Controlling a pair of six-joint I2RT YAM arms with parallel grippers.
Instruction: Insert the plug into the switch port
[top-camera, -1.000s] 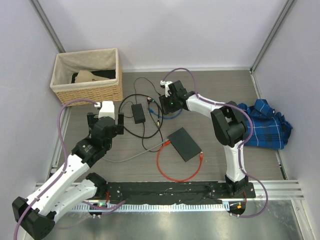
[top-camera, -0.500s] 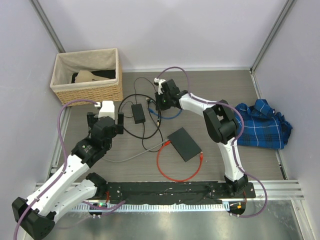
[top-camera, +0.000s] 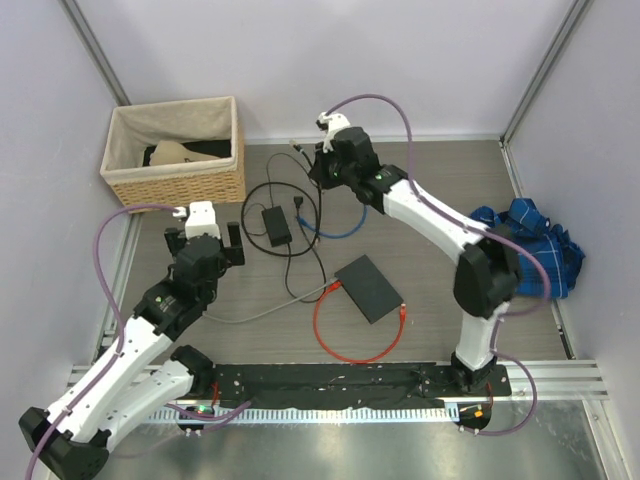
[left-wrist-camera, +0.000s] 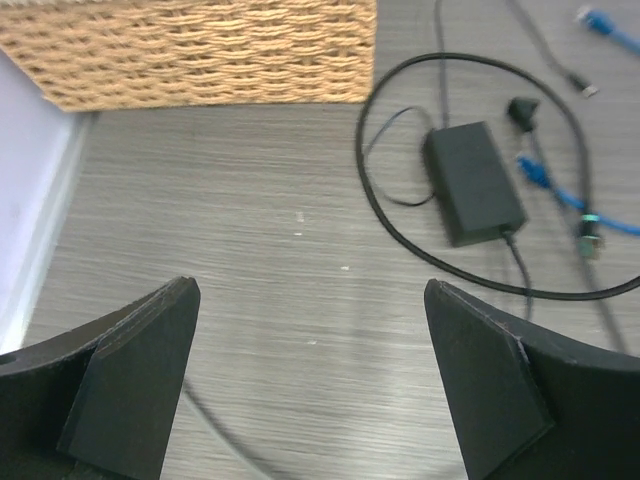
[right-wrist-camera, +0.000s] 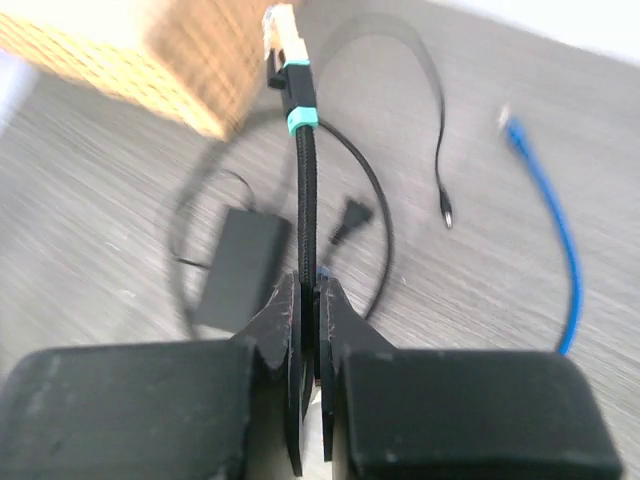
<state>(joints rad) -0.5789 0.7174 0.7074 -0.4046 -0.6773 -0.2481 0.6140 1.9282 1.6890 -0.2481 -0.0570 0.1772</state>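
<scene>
"Black cord is pinched tight in my right gripper, up by the far edge. Its plug sticks out well past the fingers."

"Where's the switch?"

"Flat on the table, near the middle, a bit toward the near edge. Nothing holds it down. My left gripper hangs wide apart and empty by the left edge."

"What could go wrong?"

"I think the bendy cord may let the plug wobble and miss the port. A push could slide the switch away. The rest of the cord might snag the power brick. I can't tell which side has the ports."

"How many things?"

"One switch, one power brick, one basket in the far left corner, one blue cloth at the right edge, one red cable, one blue cable, one grey cable. The loose black cords are too tangled to count."
</scene>
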